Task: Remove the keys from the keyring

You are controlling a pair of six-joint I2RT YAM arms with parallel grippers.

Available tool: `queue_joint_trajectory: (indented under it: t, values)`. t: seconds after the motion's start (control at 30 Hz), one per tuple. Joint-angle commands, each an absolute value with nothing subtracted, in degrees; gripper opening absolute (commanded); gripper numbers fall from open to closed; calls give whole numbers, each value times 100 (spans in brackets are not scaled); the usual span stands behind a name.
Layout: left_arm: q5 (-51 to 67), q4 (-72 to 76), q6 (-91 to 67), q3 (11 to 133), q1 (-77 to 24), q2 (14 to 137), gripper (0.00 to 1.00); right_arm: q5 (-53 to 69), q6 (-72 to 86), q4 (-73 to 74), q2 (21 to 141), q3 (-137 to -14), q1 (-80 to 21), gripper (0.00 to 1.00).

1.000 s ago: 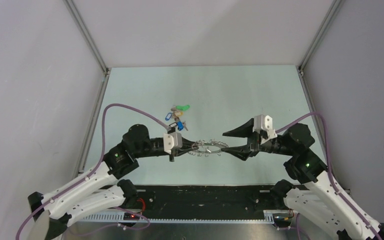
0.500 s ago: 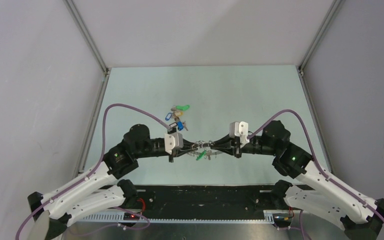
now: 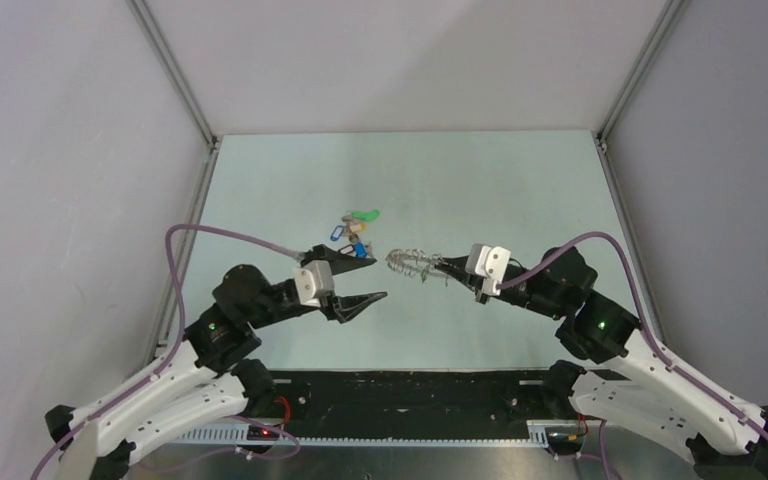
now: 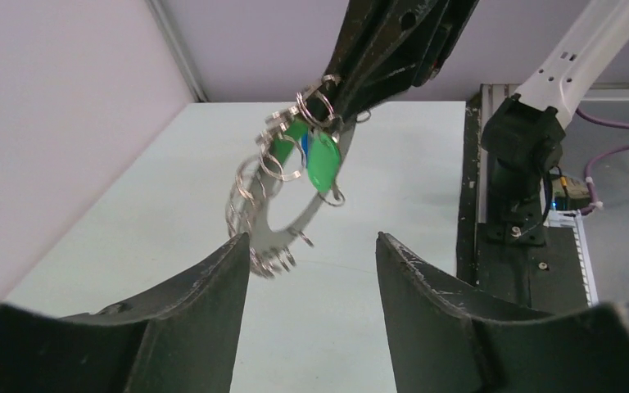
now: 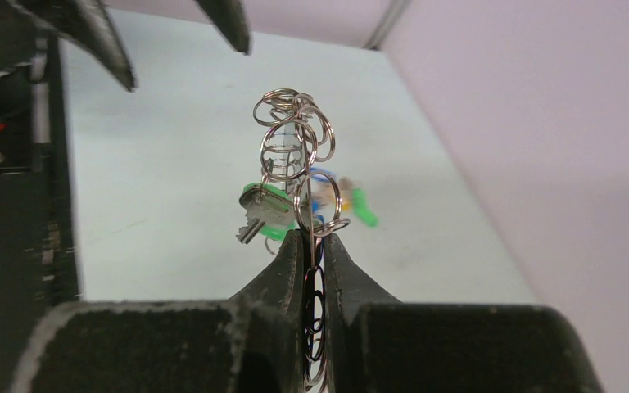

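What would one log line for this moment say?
left gripper: open, empty | right gripper: shut on keyring | keyring: held off table | loose keys: on table

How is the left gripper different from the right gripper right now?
The black two-finger left gripper is wide open and holds nothing; the black two-finger right gripper is shut on the large thin silver metal keyring. The left gripper stands apart from the keyring, while the right gripper clamps its rim and holds it above the pale green table. Both point towards each other.
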State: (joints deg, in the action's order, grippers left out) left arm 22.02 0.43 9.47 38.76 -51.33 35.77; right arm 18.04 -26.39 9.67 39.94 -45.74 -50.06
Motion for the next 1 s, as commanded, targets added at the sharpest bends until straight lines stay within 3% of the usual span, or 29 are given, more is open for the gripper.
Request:
queue_joint_trajectory:
  t: [0.0, 0.47, 0.97]
  values:
    - [1836, 542, 697, 3709, -5160, 3444, 63, 975, -3637, 82, 3901, -4897, -5030, 0]
    - [1330, 2974, 249, 3607, -5151, 4961, 61, -407, -5161, -481, 4852, -5372, -5202, 0]
    - [1062, 3278, 194, 4559, -5153, 6327, 56, -69, -4975, -296, 4937, -5522, -5167, 0]
